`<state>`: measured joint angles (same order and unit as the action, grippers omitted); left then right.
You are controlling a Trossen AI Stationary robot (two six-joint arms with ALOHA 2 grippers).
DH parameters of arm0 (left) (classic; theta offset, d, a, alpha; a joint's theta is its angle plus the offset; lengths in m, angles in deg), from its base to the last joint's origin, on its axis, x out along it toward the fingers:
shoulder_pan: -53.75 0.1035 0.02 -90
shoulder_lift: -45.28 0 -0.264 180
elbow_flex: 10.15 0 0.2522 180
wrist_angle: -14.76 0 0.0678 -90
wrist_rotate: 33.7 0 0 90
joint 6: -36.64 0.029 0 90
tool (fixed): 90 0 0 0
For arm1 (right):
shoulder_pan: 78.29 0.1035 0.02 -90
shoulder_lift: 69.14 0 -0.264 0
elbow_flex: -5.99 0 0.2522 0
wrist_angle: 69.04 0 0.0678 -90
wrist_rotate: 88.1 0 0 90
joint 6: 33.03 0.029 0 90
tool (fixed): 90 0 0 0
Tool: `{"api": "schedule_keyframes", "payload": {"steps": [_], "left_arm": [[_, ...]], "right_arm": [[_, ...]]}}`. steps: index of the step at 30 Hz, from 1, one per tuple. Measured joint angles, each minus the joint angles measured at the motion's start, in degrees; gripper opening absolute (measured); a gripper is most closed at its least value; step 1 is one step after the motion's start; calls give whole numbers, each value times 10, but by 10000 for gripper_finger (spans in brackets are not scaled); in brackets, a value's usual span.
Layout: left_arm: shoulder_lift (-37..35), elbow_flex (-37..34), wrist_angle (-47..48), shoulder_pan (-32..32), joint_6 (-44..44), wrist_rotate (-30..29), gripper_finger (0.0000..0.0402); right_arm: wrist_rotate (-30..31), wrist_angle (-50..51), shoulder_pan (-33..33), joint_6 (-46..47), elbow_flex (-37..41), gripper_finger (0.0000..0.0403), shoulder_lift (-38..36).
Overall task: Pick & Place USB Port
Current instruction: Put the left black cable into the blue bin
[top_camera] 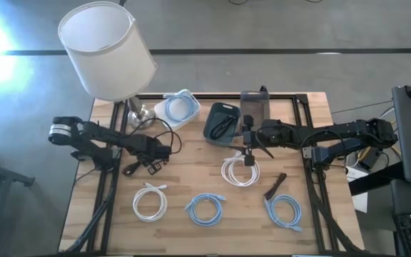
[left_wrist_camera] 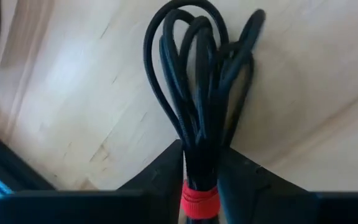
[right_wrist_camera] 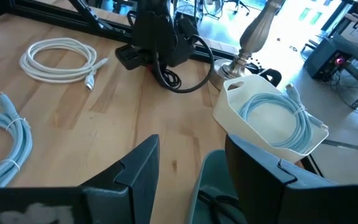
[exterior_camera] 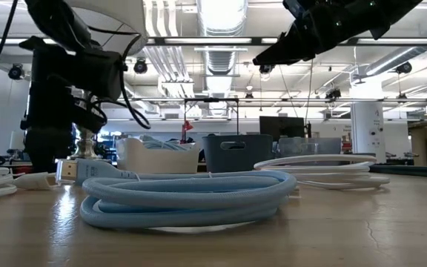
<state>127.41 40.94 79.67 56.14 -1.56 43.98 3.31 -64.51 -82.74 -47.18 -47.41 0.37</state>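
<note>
A black cable bundle (left_wrist_camera: 197, 74) with a red tie (left_wrist_camera: 199, 202) sits between my left gripper's (left_wrist_camera: 201, 155) fingers, left of the table's middle (top_camera: 155, 151). Its loops fan out past the fingertips over the wood. My right gripper (right_wrist_camera: 188, 146) is open and raised above the table (top_camera: 245, 137), beside the dark blue bin (top_camera: 223, 120), which holds another black cable. It touches nothing. A white coiled cable (top_camera: 240, 170) lies on the table just nearer than that gripper. My left gripper pinches the black bundle between its two fingers (left_wrist_camera: 166, 168), just ahead of the red tie, where the strands are gathered (left_wrist_camera: 201, 146). The fingers lie along the bundle. In the right wrist view the loops (right_wrist_camera: 169, 79) hang below the gripper at the tabletop.
A white bin (top_camera: 177, 108) with a light blue cable and a clear grey bin (top_camera: 254, 107) stand at the far edge beside a lamp (top_camera: 109, 50). Near the front lie a white coil (top_camera: 150, 202), two light blue coils (top_camera: 205, 208) (top_camera: 285, 213) and a small dark piece (top_camera: 275, 185).
</note>
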Motion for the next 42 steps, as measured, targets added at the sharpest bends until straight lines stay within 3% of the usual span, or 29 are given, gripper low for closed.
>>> {"api": "schedule_keyframes", "payload": {"steps": [7,11,21,32,42], "left_arm": [[2,16,-13,0,0,1,26],[3,41,-53,0,0,-20,26],[3,119,-340,0,60,-79,30],[13,180,-544,1,149,-79,31],[88,267,-582,35,221,-77,32]], "right_arm": [[0,-1,0,0,0,177,0],[0,-1,0,0,0,176,0],[0,-1,0,2,0,178,0],[0,-1,0,25,0,168,0],[1,0,0,55,0,170,0]]}}
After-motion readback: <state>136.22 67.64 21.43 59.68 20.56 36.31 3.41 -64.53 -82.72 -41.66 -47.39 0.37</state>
